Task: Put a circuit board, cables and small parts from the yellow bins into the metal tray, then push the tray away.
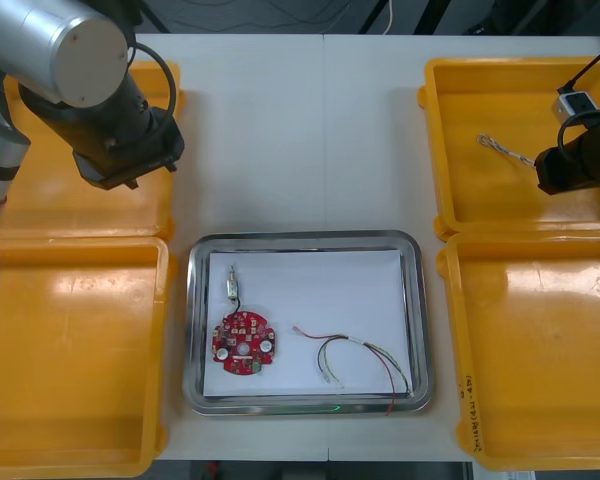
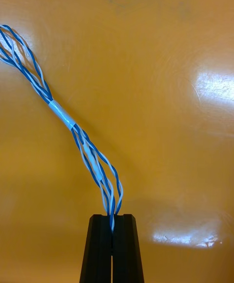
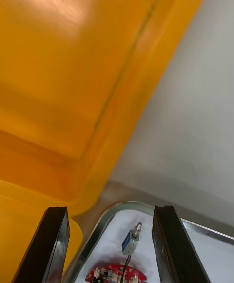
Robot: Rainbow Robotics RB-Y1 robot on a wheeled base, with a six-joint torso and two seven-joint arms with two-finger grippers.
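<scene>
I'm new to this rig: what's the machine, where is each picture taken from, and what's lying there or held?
It's a two-armed robot. One camera looks down from above; the other two sit on the wrists. The metal tray between yellow bins holds a red circuit board, a small metal part and a red and yellow cable. The right gripper, over the far right bin, is shut on a twisted blue and white cable. The left gripper is open, over the far left bin's edge.

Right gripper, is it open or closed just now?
Shut. The right gripper has its fingers pressed together, pinching the blue and white cable by one end.
</scene>
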